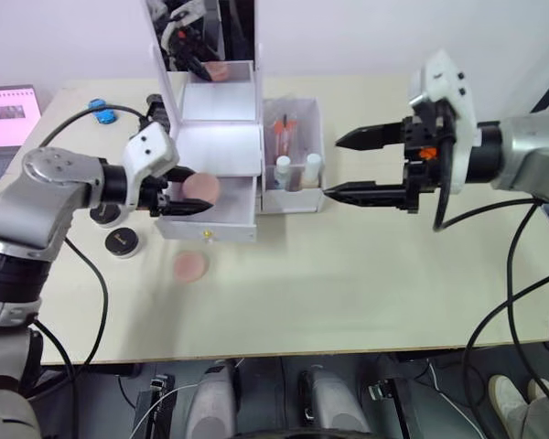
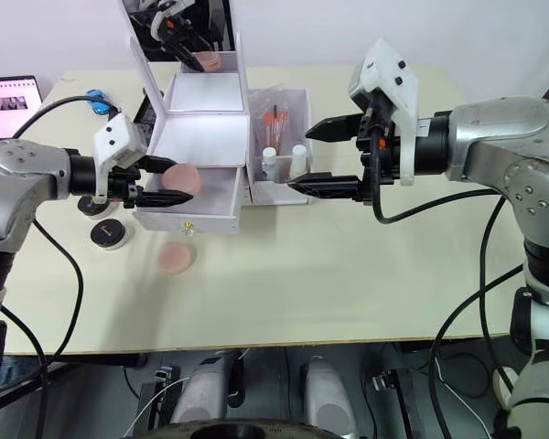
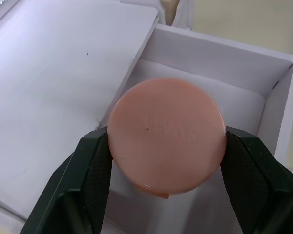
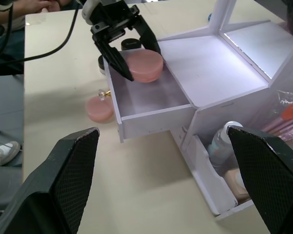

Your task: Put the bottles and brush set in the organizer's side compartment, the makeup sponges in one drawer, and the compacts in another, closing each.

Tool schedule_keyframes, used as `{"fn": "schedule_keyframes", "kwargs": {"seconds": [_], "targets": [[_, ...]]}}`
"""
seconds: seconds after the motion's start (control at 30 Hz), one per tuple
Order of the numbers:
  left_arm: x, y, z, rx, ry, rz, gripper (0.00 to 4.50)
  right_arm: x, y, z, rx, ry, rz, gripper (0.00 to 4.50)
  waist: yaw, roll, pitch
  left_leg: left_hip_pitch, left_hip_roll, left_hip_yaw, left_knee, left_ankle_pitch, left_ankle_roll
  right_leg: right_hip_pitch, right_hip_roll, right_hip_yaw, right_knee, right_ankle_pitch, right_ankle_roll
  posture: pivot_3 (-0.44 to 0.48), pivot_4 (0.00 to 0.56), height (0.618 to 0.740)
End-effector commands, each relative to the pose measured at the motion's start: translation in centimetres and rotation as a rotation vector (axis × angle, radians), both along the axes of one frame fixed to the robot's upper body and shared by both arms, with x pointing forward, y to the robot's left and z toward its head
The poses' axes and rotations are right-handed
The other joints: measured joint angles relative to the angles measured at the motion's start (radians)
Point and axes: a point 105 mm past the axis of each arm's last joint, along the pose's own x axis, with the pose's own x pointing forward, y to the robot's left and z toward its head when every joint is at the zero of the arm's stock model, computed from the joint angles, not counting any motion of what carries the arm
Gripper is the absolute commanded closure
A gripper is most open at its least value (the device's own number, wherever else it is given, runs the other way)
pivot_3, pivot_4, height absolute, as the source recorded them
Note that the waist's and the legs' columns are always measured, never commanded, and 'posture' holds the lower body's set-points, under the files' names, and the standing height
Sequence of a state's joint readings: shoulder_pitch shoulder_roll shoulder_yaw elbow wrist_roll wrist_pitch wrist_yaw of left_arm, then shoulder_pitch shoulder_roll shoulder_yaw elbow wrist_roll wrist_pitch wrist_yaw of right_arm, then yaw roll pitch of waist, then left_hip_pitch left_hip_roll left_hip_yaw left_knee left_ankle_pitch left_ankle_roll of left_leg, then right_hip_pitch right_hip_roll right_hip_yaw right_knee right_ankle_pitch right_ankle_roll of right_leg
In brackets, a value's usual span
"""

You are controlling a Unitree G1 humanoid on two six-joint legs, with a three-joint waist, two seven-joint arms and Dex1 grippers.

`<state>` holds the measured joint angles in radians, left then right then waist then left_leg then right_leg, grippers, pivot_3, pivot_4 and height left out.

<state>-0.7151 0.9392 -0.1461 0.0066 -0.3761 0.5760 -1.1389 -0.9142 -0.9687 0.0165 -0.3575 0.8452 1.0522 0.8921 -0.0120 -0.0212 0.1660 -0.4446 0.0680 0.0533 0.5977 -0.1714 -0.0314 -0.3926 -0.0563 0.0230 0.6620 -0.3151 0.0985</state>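
At the far left of the beige surface (image 1: 366, 293) a laptop (image 1: 7, 114) lies with its screen lit, and a small blue object (image 1: 98, 104) sits behind the left arm. Two black round compacts rest near the left arm: one (image 1: 122, 242) in plain sight with gold lettering on its lid, the other (image 1: 104, 215) partly hidden under the wrist.

The left gripper (image 1: 185, 192) hangs over the open upper drawer (image 1: 221, 212) of the organizer (image 1: 215, 119), its fingers (image 3: 90, 170) clamped on either side of a pink makeup sponge (image 1: 202, 187). In the left wrist view the round puff sits edge to edge between the two black pads, with the drawer's white floor beneath it. The second sponge (image 1: 190, 266) lies flat on the surface just in front of the drawer, near its gold knob (image 1: 206, 234).

The organizer's mirror lid (image 1: 201, 32) stands upright at the back. On the organizer's right side, the side compartment (image 1: 293, 155) holds the brush set (image 1: 284, 133) standing in its taller rear section, orange-pink tips showing. The clear bottle (image 1: 283, 170) with its white cap and the beige bottle (image 1: 312, 167) stand side by side in the lower front section.

Right of the organizer, the right gripper (image 1: 352, 165) hovers above the surface with its fingers (image 1: 366, 137) spread wide and nothing between them, tips pointing toward the side compartment and near it.
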Motion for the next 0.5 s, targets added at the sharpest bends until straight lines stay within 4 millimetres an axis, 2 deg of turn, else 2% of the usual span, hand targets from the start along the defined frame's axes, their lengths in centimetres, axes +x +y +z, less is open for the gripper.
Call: {"fn": "schedule_keyframes", "kwargs": {"seconds": [0.03, 0.13, 0.17, 0.4, 0.5], "targets": [[-0.3, 0.6, 1.2, -0.003, -0.031, 0.004, 1.84, -0.3, 0.1, 1.3, 0.017, -0.063, 0.012, 0.0, 0.001, 0.0, 0.0, 0.0, 0.0, 0.0, 0.0, 0.0, 0.0, 0.0, 0.0, 0.0, 0.0, 0.0, 0.0, 0.0, 0.15, 0.74], [-0.2, 0.7, 1.3, -0.012, -0.035, 0.018, 0.31, -0.2, 0.2, 1.3, 0.02, -0.062, 0.015, 0.0, 0.001, 0.0, 0.0, 0.0, 0.0, 0.0, 0.0, 0.0, 0.0, 0.0, 0.0, 0.0, 0.0, 0.0, 0.0, 0.0, 0.15, 0.74], [-0.2, 0.8, 1.5, -0.023, -0.036, 0.027, 0.06, -0.2, 0.2, 1.2, 0.02, -0.062, 0.015, 0.0, 0.001, 0.0, 0.0, 0.0, 0.0, 0.0, 0.0, 0.0, 0.0, 0.0, 0.0, 0.0, 0.0, 0.0, 0.0, 0.0, 0.15, 0.74], [-0.1, 1.1, 3.1, -0.086, -0.053, 0.052, 0.06, 0.0, -0.5, 1.2, 0.014, -0.059, 0.002, 0.0, 0.001, 0.0, 0.0, 0.0, 0.0, 0.0, 0.0, 0.0, 0.0, 0.0, 0.0, 0.0, 0.001, 0.0, 0.0, 0.0, 0.15, 0.74], [-0.2, 1.3, 4.0, -0.133, -0.064, 0.058, 0.06, 0.3, -1.5, 1.1, 0.015, -0.074, -0.033, 0.0, 0.001, 0.0, 0.0, 0.0, 0.0, 0.0, 0.001, 0.0, 0.0, 0.0, 0.0, 0.0, 0.001, 0.0, 0.0, 0.0, 0.15, 0.74]]}}
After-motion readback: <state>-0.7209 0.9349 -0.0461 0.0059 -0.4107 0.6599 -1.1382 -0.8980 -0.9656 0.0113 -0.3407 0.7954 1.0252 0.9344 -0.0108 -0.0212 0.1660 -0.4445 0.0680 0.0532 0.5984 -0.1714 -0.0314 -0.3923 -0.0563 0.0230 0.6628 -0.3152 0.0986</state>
